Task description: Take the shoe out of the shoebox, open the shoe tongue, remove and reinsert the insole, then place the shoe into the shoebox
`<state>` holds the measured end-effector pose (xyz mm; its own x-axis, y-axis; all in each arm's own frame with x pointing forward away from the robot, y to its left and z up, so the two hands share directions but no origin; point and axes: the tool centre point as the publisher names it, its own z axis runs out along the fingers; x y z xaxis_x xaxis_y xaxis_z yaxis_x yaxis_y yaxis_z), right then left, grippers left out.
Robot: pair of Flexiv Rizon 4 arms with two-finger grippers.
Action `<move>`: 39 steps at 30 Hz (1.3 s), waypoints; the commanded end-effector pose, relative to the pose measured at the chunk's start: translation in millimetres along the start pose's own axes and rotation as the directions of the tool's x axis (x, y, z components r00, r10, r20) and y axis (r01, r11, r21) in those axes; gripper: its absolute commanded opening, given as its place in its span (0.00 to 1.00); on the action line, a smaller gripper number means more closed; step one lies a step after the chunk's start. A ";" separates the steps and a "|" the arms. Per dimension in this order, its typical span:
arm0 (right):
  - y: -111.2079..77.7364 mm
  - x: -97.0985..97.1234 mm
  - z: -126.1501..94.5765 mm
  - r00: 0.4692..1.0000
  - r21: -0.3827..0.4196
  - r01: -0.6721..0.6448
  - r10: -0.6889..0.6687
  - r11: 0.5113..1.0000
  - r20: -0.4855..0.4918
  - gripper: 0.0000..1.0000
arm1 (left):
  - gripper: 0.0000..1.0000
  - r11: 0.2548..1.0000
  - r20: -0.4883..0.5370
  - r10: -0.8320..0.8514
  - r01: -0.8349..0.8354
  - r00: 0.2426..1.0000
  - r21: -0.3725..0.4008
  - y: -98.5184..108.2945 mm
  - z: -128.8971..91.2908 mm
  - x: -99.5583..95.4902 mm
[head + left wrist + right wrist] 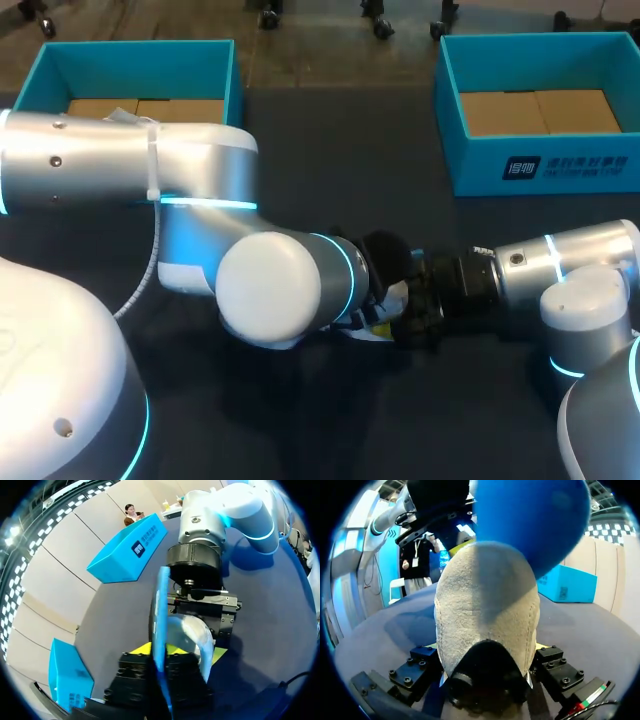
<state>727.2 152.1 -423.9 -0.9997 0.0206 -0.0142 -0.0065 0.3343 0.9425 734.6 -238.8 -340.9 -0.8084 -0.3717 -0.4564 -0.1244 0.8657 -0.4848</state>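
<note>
Where both arms meet over the dark table (300, 420), well apart from the two open teal cardboard shoeboxes (540, 165) at its far edge, I read the insole step as in hand. My right gripper (487, 647) clamps the beige fleecy shoe (487, 610) from both sides. My left gripper (159, 652) pinches the thin blue oval insole (161, 610), which stands edge-on just beside the shoe, apparently outside it. Next, I judge, the insole must be aligned with the shoe and slid inside until it lies flat.
</note>
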 end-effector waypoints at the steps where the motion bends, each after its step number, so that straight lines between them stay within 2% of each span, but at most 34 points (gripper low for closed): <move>1: -1.3 0.7 3.9 1.000 0.006 -0.001 0.001 1.000 0.000 0.00 | 0.00 1.000 -0.018 -0.004 0.004 1.000 -0.001 -0.7 -0.6 -2.7; 7: -1.3 0.7 3.9 1.000 0.006 -0.001 0.001 1.000 0.000 0.00 | 0.00 0.998 -0.092 -0.061 0.060 0.994 -0.012 -14.5 -4.1 -6.9; 11: -1.3 0.7 3.9 1.000 0.006 -0.001 0.001 1.000 0.000 0.00 | 0.00 0.993 -0.223 -0.117 0.117 0.968 -0.014 -35.4 -18.5 -10.4; 20: -1.3 0.7 3.9 1.000 0.006 -0.001 0.001 1.000 0.000 0.00 | 0.00 0.984 -0.424 -0.166 0.178 0.890 -0.010 -73.0 -59.1 -14.1; 23: -1.3 0.7 3.9 1.000 0.006 -0.001 0.001 1.000 0.000 0.00 | 0.00 0.982 -0.525 -0.166 0.190 0.835 -0.009 -86.7 -78.9 -18.3; 29: -1.3 0.7 3.9 1.000 0.006 -0.001 0.001 1.000 0.000 0.00 | 0.00 0.978 -0.637 -0.131 0.204 0.759 0.042 -102.0 -122.8 -19.1; 39: -1.3 0.7 3.9 1.000 0.006 -0.001 0.001 1.000 0.000 0.00 | 0.00 0.950 -0.747 -0.064 0.269 0.662 0.156 -131.7 -202.0 -28.8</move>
<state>727.1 152.1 -423.8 -0.9997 0.0205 -0.0142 -0.0065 0.3343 0.9424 662.0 -300.2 -137.6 -0.9595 -0.0746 0.2718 -0.2469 0.6877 -0.6827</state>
